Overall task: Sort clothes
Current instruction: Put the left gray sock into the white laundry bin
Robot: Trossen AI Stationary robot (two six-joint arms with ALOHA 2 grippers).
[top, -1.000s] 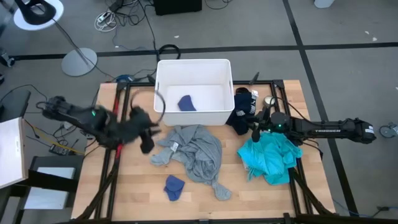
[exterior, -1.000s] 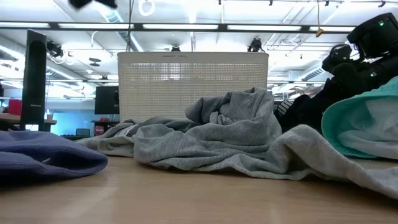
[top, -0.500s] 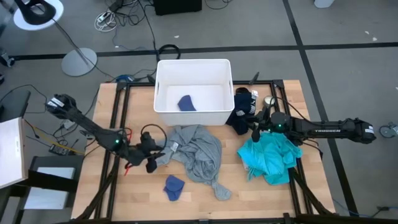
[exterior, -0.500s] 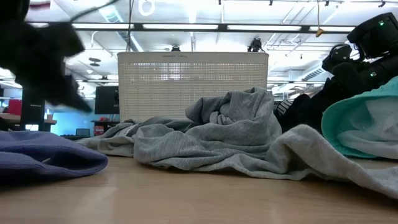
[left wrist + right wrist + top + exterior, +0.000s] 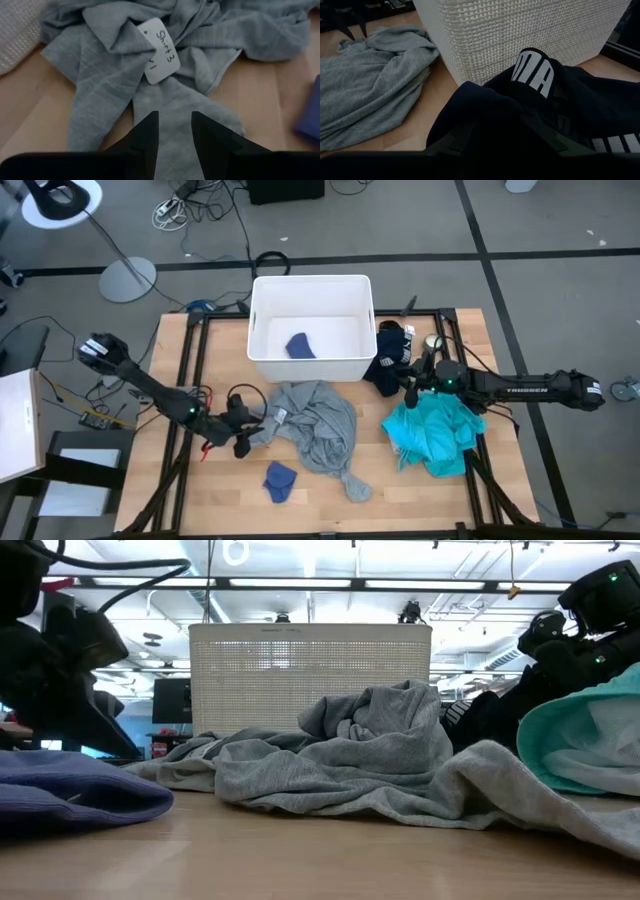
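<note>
Left gripper (image 5: 175,131) spread over the grey shirt (image 5: 318,425) at its nine o'clock edge; right gripper (image 5: 408,393) seemingly spread, over the navy garment (image 5: 388,360).

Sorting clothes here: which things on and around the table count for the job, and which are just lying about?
For the job: grey shirt, teal shirt, navy garment, blue sock on the table, second sock in the white bin.

Lying about: floor cables, round lamp base.

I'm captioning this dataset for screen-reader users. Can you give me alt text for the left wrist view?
The left gripper, open, hovers just above a crumpled grey shirt lying on a wooden table. A white tag with handwriting lies on the shirt, and a blue sock shows at one edge.
</note>
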